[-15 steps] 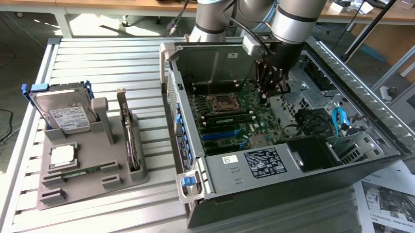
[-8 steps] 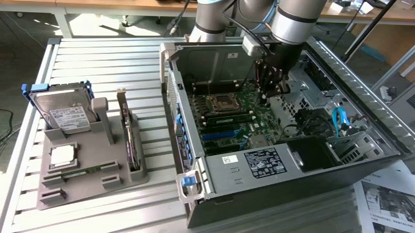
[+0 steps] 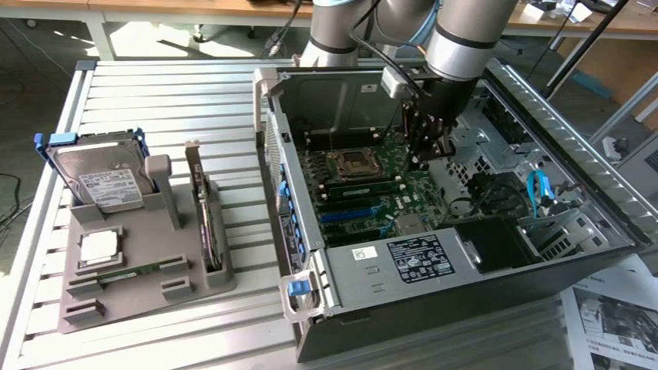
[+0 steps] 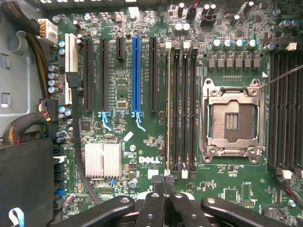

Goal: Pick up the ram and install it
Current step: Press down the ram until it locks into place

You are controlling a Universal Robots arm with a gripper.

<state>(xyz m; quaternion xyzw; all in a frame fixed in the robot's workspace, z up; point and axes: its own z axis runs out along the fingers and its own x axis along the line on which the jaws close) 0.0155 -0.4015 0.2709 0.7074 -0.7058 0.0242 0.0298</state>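
Note:
A thin green ram stick (image 3: 123, 274) lies flat in the grey holder (image 3: 144, 304) at the exterior view's left, far from the gripper. My gripper (image 3: 426, 151) hangs inside the open computer case (image 3: 452, 301), just above the motherboard (image 4: 123, 90). Its black fingers (image 4: 156, 198) are shut together with nothing between them, close to one end of the black memory slots (image 4: 182, 109). In the slot nearest the blue connector, a thin board (image 4: 168, 109) stands edge-on with a yellowish edge. The gripper touches neither this board nor the slots.
The holder also carries a hard drive (image 3: 98, 181), a square silver processor chip (image 3: 99, 247) and an upright dark expansion card (image 3: 206, 223). An open processor socket (image 4: 232, 120) lies beside the memory slots. Cable bundles (image 4: 28, 127) and case walls crowd the motherboard's edges.

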